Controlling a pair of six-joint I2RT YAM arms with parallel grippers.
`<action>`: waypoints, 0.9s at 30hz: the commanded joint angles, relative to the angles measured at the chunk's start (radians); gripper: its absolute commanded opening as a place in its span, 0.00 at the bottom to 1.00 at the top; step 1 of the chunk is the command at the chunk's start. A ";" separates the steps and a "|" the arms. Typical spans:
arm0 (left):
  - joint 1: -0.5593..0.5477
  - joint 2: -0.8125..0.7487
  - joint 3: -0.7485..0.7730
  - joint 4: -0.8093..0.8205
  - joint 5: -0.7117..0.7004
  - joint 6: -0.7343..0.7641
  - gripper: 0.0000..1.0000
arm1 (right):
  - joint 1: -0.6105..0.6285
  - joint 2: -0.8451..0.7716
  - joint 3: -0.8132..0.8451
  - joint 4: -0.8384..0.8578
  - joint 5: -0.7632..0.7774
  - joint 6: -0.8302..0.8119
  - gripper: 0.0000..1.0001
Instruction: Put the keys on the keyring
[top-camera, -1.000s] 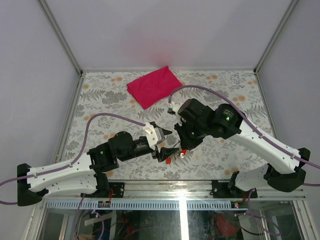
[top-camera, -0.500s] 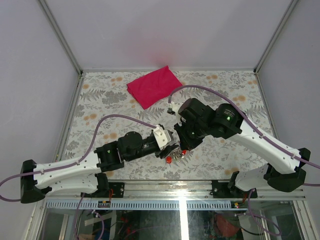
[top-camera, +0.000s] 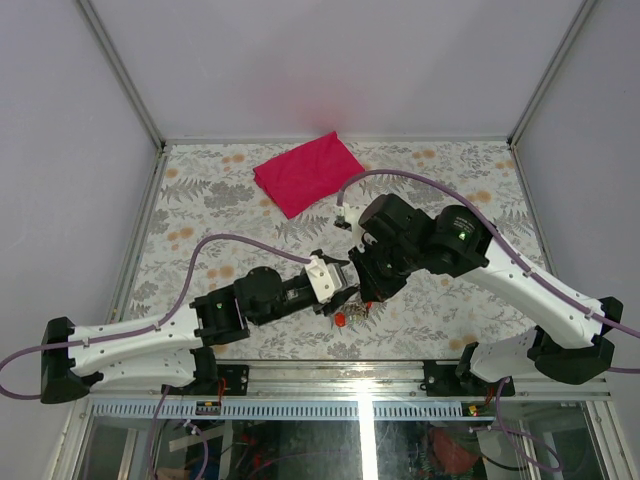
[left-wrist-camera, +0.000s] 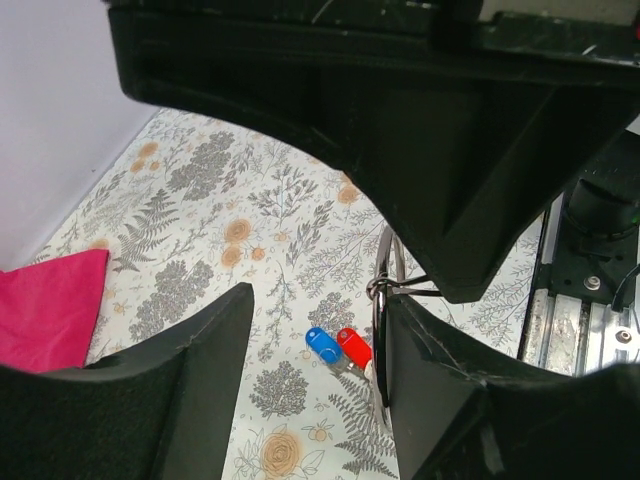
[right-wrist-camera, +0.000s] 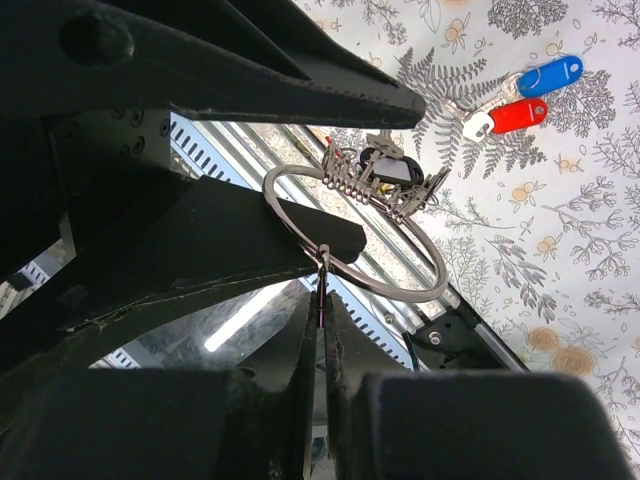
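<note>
The keyring (right-wrist-camera: 441, 271), a thin silver ring with small metal pieces and a dark fob (right-wrist-camera: 380, 175), hangs above the table. My right gripper (right-wrist-camera: 321, 300) is shut on a thin link of it. My left gripper (left-wrist-camera: 315, 300) is open, and the ring (left-wrist-camera: 383, 300) lies edge-on against its right finger. Below on the flowered table lie the keys, one blue (left-wrist-camera: 322, 346) and one red (left-wrist-camera: 354, 347), side by side with a pale tag (right-wrist-camera: 478, 125). From above, both grippers (top-camera: 345, 290) meet over the red key (top-camera: 342, 318) near the front edge.
A folded magenta cloth (top-camera: 307, 172) lies at the back middle of the table. The metal rail (top-camera: 350, 372) with the arm bases runs along the near edge. Grey walls close in the left, right and back.
My left arm has shifted slightly right at the keyring and its jaws have narrowed around it. The right gripper kept its hold and barely moved.
</note>
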 joint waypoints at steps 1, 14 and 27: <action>-0.015 -0.009 -0.002 0.111 0.021 0.032 0.53 | -0.009 0.005 0.052 -0.024 -0.051 -0.007 0.00; -0.036 0.004 0.012 0.101 0.070 0.024 0.28 | -0.009 0.005 0.047 -0.028 -0.055 -0.013 0.00; -0.037 -0.003 0.041 0.087 0.062 -0.079 0.00 | -0.009 -0.105 -0.013 0.124 0.032 -0.005 0.16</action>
